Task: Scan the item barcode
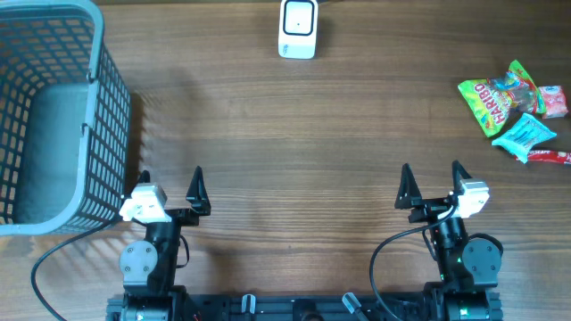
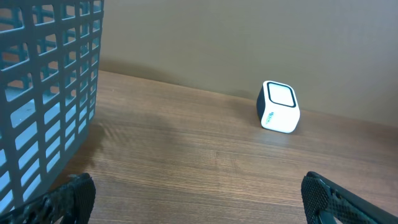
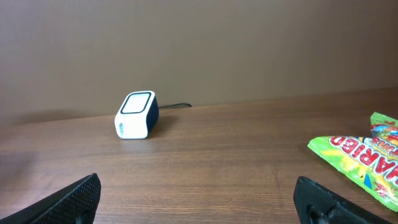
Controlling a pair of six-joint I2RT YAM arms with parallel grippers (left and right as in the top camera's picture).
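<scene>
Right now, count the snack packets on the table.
4, clustered at the far right: green Haribo bag, red packet to its right, blue packet below them in the overhead view, red wrapper at the picture's edge. They overlap, so more may be hidden.

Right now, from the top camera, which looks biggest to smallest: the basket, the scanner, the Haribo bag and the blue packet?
1. Basket, by far.
2. Haribo bag.
3. Scanner and blue packet: too alike to rank.
</scene>
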